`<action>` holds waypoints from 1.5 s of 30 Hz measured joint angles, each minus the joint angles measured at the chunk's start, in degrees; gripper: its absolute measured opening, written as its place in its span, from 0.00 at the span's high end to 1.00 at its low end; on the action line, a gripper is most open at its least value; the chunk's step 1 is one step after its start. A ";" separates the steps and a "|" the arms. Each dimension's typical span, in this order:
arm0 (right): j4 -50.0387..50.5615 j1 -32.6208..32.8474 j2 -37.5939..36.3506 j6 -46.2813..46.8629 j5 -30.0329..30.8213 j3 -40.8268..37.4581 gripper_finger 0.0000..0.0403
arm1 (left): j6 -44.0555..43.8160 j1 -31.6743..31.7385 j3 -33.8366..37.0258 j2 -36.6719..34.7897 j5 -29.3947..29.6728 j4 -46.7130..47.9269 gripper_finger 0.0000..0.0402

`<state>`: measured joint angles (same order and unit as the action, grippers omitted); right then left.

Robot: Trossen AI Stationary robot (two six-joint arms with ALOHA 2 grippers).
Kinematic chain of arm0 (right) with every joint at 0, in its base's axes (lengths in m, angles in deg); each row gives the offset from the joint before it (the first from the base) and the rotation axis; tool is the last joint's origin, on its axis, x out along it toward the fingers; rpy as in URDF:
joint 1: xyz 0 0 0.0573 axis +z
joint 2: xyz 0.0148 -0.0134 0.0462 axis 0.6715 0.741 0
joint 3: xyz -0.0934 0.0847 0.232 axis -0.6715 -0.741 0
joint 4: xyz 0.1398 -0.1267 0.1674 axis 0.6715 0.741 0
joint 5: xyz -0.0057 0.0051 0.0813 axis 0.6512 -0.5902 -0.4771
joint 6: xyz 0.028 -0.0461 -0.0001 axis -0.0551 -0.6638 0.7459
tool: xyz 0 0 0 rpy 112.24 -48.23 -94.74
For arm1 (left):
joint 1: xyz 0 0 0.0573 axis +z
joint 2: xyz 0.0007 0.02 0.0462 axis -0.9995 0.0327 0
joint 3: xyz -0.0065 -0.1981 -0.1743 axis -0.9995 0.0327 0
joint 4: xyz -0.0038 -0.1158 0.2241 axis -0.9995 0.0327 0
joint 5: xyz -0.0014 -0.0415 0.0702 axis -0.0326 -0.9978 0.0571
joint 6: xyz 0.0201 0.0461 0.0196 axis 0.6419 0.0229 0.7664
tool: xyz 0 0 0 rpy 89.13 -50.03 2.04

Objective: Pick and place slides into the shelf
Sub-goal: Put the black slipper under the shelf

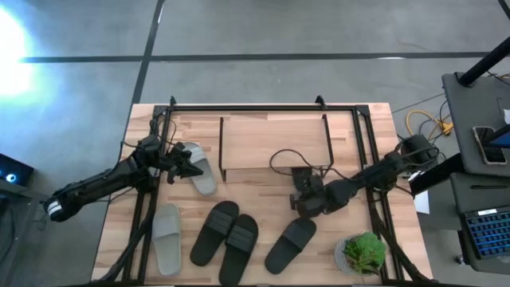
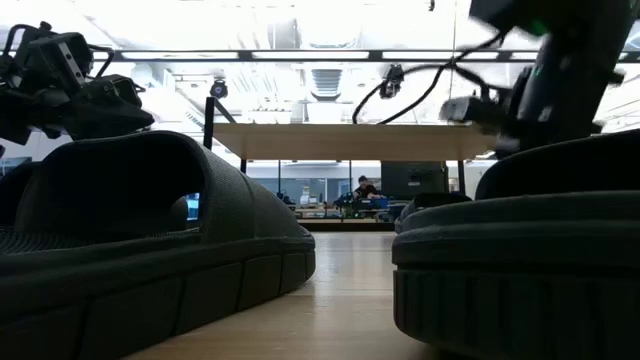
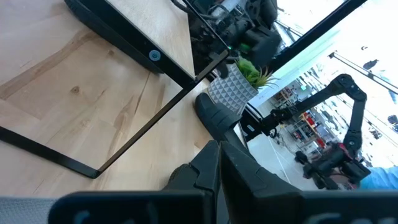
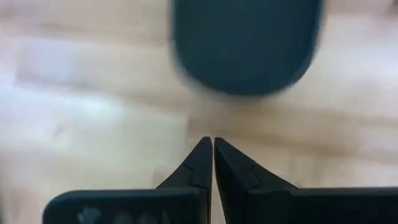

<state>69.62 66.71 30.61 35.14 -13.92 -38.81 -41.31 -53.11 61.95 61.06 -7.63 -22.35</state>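
Observation:
The shelf [image 1: 271,140], a light wood board on thin black legs, stands at the table's far middle. One light grey slide [image 1: 201,169] lies left of the shelf, and my left gripper [image 1: 191,166] hovers shut over its left edge. A second grey slide [image 1: 167,237] and two black slides [image 1: 215,231] [image 1: 239,249] lie near the front. A third black slide [image 1: 291,244] lies right of them. My right gripper [image 1: 303,204] is shut and points down just beyond that slide's far end [image 4: 245,46], above bare wood.
A potted plant [image 1: 362,253] stands at the front right, close to the right arm. Black frame bars [image 1: 374,175] run along the table's left, right and far edges. A cable [image 1: 295,159] loops over the shelf's right part. Bare wood lies between the shelf and the slides.

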 joint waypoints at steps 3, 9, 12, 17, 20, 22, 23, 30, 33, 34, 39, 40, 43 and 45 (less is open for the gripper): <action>5.45 3.75 -0.02 -0.17 2.40 4.58 0.98 | 0.00 0.01 0.00 0.02 -0.02 0.00 1.00; 15.33 10.66 -0.13 -10.31 9.16 16.48 0.94 | 0.00 0.00 0.00 0.02 -0.01 0.00 1.00; 14.93 12.36 1.26 -19.94 5.09 22.78 0.93 | 0.00 0.00 0.00 0.00 -0.01 -0.02 1.00; 21.58 14.34 8.87 -27.02 1.12 33.37 0.89 | 0.00 0.01 0.00 0.00 -0.01 0.00 1.00; 27.42 14.95 14.01 -28.61 -0.44 39.43 0.80 | 0.00 -0.01 0.00 -0.04 0.00 0.02 1.00; 30.21 15.27 17.24 -29.44 -0.19 43.27 0.73 | 0.00 -0.01 0.00 0.01 -0.02 -0.02 1.00; 31.78 15.41 18.90 -29.62 0.35 45.36 0.69 | 0.00 0.01 0.00 0.02 -0.01 0.01 1.00; 42.31 17.72 29.81 -32.63 2.14 59.76 0.55 | 0.00 -0.01 0.00 0.01 -0.01 -0.02 1.00; 45.41 18.94 34.68 -34.74 2.11 65.85 0.54 | 0.00 -0.01 0.00 0.02 -0.02 -0.02 1.00; 46.61 19.14 36.25 -34.80 2.12 67.77 0.54 | 0.00 0.00 0.00 0.02 0.00 0.00 1.00; 54.52 18.90 41.88 -30.67 3.20 76.04 0.54 | 0.00 0.01 0.00 0.02 -0.02 0.00 1.00; 54.13 18.64 42.15 -30.54 3.45 76.69 0.54 | 0.00 -0.01 0.00 0.02 0.00 -0.02 1.00; 53.91 18.32 43.03 -32.17 3.92 77.78 0.54 | 0.00 0.00 0.00 -0.01 -0.01 -0.02 1.00; 54.07 18.32 44.07 -32.35 4.13 78.02 0.54 | -0.02 0.00 0.00 -0.01 0.00 0.02 1.00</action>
<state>123.70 85.04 74.68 2.79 -9.79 39.21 -41.33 -53.11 61.95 61.04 -7.63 -22.34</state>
